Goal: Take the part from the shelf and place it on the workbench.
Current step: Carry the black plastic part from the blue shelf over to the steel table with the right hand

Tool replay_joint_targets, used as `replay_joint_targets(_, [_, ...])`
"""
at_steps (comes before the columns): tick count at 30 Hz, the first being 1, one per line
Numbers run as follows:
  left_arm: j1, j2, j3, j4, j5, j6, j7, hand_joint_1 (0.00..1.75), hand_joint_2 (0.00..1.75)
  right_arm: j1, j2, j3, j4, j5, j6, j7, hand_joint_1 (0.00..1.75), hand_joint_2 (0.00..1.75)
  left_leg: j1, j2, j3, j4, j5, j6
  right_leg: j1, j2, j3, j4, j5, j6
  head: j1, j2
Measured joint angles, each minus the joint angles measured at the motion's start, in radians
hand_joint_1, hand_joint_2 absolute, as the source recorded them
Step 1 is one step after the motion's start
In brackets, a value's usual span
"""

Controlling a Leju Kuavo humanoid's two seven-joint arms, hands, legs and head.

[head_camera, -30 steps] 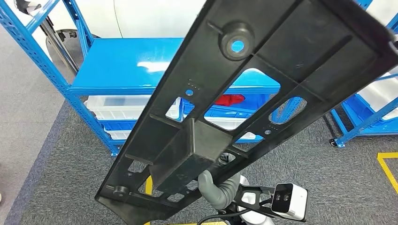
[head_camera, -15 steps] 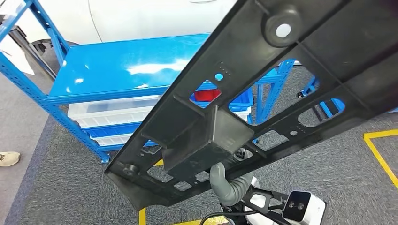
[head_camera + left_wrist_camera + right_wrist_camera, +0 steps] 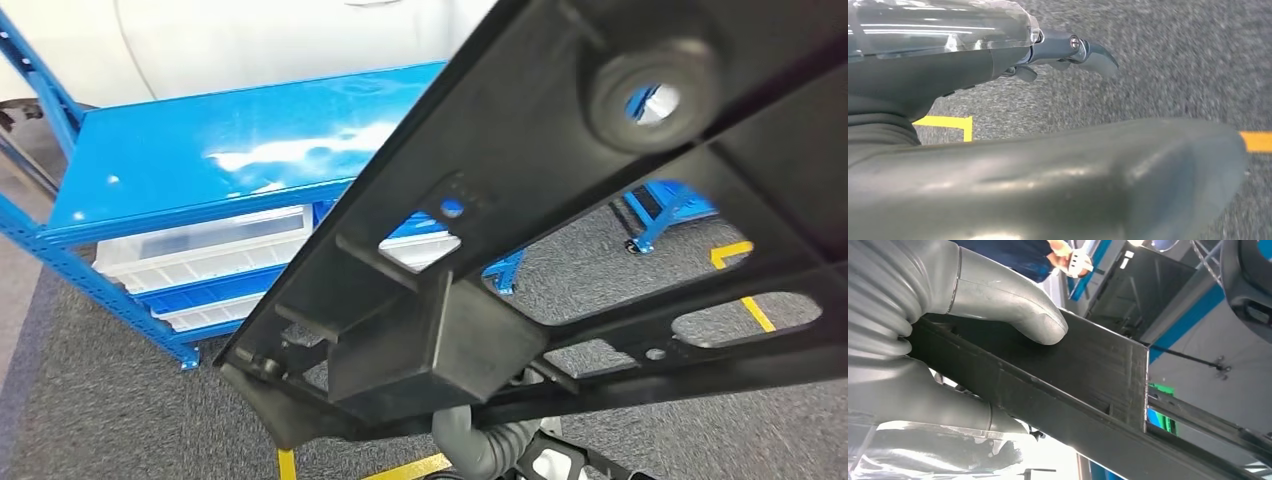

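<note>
While the right hand (image 3: 948, 340) grips the black part (image 3: 560, 230) from beneath, the left hand (image 3: 998, 150) hangs, its state unclear.

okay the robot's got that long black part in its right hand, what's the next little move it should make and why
Probably keep turning away from the blue shelf, with the grip unchanged. The right hand grips the black part, thumb pressed on its boxy section, held above grey carpet. The left hand hangs free, and I see no workbench yet.
</note>
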Motion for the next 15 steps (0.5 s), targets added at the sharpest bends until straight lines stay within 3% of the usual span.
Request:
replay_joint_targets(1, [-0.001, 0.000, 0.000, 0.000, 0.000, -0.005, -0.001, 0.00, 0.00, -0.004, -0.007, 0.011, 0.000, 0.000, -0.006, 0.000, 1.75, 1.75, 0.000, 0.010, -0.001, 0.002, -0.001, -0.001, -0.001, -0.004, 0.014, -0.022, 0.019, 0.000, 0.000, 0.000])
replay_joint_targets(4, [-0.005, 0.000, 0.000, 0.000, -0.005, -0.009, 0.001, 0.00, 0.00, -0.022, -0.020, 0.035, 0.000, 0.007, -0.017, 0.000, 1.75, 1.75, -0.004, 0.035, 0.001, 0.008, -0.005, -0.008, 0.005, -0.051, 0.122, -0.223, 0.099, -0.011, 0.000, 0.000])
replay_joint_targets(6, [-0.006, -0.001, -0.001, 0.000, -0.010, -0.010, 0.006, 0.00, 0.00, -0.034, -0.024, 0.049, 0.000, 0.020, -0.032, 0.000, 1.75, 1.75, -0.009, 0.050, 0.001, 0.011, -0.008, -0.018, 0.012, -0.068, 0.150, -0.285, 0.111, -0.026, 0.000, 0.000])
replay_joint_targets(8, [-0.007, -0.003, -0.003, 0.000, -0.016, -0.013, 0.012, 0.00, 0.00, -0.040, -0.028, 0.063, 0.000, 0.032, -0.049, 0.000, 1.75, 1.75, -0.010, 0.063, 0.002, 0.011, -0.010, -0.029, 0.012, -0.049, 0.147, -0.288, 0.115, -0.038, 0.000, 0.000])
replay_joint_targets(10, [-0.008, -0.007, -0.007, 0.000, -0.019, -0.013, 0.019, 0.00, 0.00, -0.045, -0.033, 0.077, 0.000, 0.043, -0.065, 0.000, 1.75, 1.75, -0.006, 0.038, -0.006, 0.035, -0.032, -0.041, 0.008, -0.032, 0.146, -0.294, 0.122, -0.051, 0.000, 0.000])
replay_joint_targets(12, [-0.006, -0.010, -0.008, 0.000, -0.020, -0.013, 0.024, 0.00, 0.00, -0.052, -0.037, 0.094, 0.002, 0.053, -0.080, 0.000, 1.75, 1.75, -0.002, -0.006, -0.046, 0.132, -0.093, -0.050, 0.004, -0.014, 0.145, -0.297, 0.127, -0.058, 0.000, 0.000])
replay_joint_targets(14, [-0.001, -0.014, -0.009, 0.000, -0.020, -0.013, 0.028, 0.00, 0.00, -0.055, -0.042, 0.112, 0.008, 0.061, -0.092, 0.000, 1.75, 1.75, -0.002, -0.022, -0.105, 0.262, -0.148, -0.054, 0.005, 0.009, 0.142, -0.296, 0.129, -0.061, 0.000, 0.000])
replay_joint_targets(15, [0.002, -0.017, -0.009, 0.000, -0.019, -0.014, 0.029, 0.00, 0.00, -0.056, -0.045, 0.121, 0.012, 0.063, -0.095, 0.000, 1.75, 1.75, -0.002, -0.024, -0.120, 0.295, -0.152, -0.054, 0.006, 0.022, 0.141, -0.295, 0.130, -0.062, 0.000, 0.000])
